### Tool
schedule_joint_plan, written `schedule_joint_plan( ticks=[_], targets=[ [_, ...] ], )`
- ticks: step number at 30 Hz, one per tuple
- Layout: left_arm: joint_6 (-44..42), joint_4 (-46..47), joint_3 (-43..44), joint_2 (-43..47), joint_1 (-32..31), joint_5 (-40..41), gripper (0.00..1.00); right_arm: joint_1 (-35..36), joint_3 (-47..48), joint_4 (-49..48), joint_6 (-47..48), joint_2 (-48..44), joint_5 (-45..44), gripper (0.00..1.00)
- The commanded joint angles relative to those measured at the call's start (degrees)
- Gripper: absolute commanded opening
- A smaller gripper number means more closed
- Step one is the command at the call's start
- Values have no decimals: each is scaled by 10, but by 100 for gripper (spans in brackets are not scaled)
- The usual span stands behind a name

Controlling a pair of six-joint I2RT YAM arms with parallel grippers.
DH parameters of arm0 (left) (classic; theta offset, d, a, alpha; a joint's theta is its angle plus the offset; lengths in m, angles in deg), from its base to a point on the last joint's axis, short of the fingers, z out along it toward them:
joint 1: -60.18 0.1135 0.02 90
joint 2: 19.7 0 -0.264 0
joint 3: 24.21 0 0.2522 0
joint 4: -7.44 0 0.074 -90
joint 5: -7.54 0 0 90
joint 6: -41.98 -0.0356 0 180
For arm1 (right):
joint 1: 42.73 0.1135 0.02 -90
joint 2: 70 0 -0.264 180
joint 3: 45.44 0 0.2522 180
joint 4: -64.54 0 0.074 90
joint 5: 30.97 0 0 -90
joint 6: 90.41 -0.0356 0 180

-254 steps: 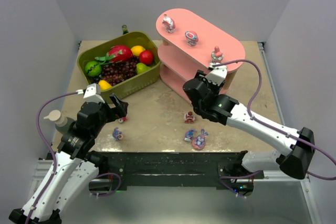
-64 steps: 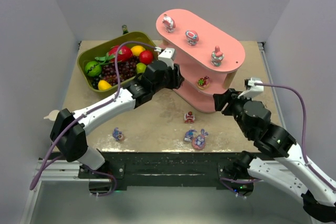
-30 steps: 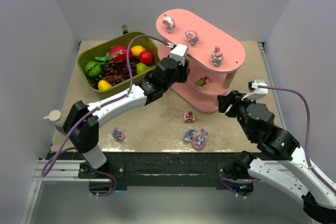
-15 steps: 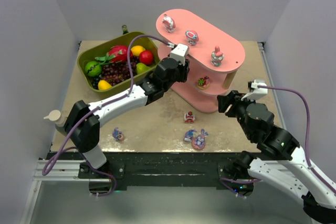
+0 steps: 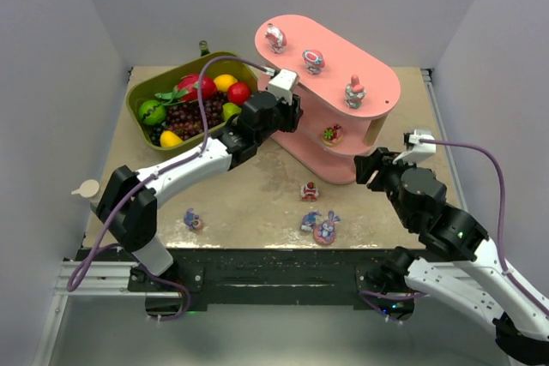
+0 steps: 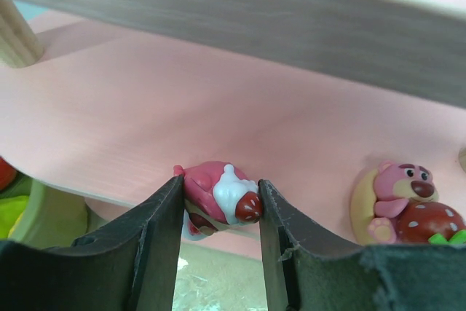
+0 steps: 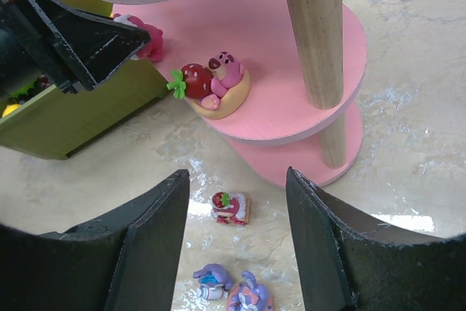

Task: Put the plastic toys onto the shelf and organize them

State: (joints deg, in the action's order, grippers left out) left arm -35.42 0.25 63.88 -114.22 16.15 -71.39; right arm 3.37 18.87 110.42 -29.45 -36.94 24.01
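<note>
- The left arm [image 5: 197, 160] reaches to the pink shelf [image 5: 343, 62]. Its jaws are squeezed on a small pink and white toy [image 6: 218, 198].
- That toy hangs right at the front edge of the middle board [image 6: 240, 121]. It is tipped on its side. I cannot tell if it touches the board yet.
- I think the job right now is to set this toy down on that board.
- To do it well, the toy should go further in, away from the edge, so it cannot roll off.
- It should be low on the board before the jaws let go. Then it will not drop and bounce.
- A pink bear with a strawberry [image 6: 397, 202] sits on the same board, off to the right. The new toy needs its own spot, near the bear but not bumping it.
- The board above is close overhead, so the arm should go in flat and pull straight back out.
- The right jaws are wide apart and hold nothing. They hang over the counter [image 5: 257, 195] beside the right end of the shelf.
- Three toys stand on the top board. One is at the back [image 5: 274, 38].
- More toys wait on the counter: a red one [image 5: 310, 191], a bunny [image 5: 327, 229] and a little blue one [image 5: 193, 219].
</note>
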Motion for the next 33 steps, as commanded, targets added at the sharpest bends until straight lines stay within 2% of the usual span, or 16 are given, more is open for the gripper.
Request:
schedule_joint_plan(
  ticks=[1, 8, 14, 21, 33],
  targets=[
    [-6, 7, -14, 26, 19, -33, 32, -1, 5, -14, 4, 5, -9, 59],
    [4, -1, 0, 17, 27, -58, 34, -1, 5, -16, -1, 10, -7, 59],
    [7, -19, 26, 2, 27, -62, 43, -1, 4, -16, -1, 10, -7, 59],
    [3, -28, 39, -6, 27, -62, 59, -1, 1, -21, 0, 8, -6, 59],
    [3, -16, 45, -5, 27, -61, 70, -1, -2, -24, 1, 9, -5, 59]
  ],
)
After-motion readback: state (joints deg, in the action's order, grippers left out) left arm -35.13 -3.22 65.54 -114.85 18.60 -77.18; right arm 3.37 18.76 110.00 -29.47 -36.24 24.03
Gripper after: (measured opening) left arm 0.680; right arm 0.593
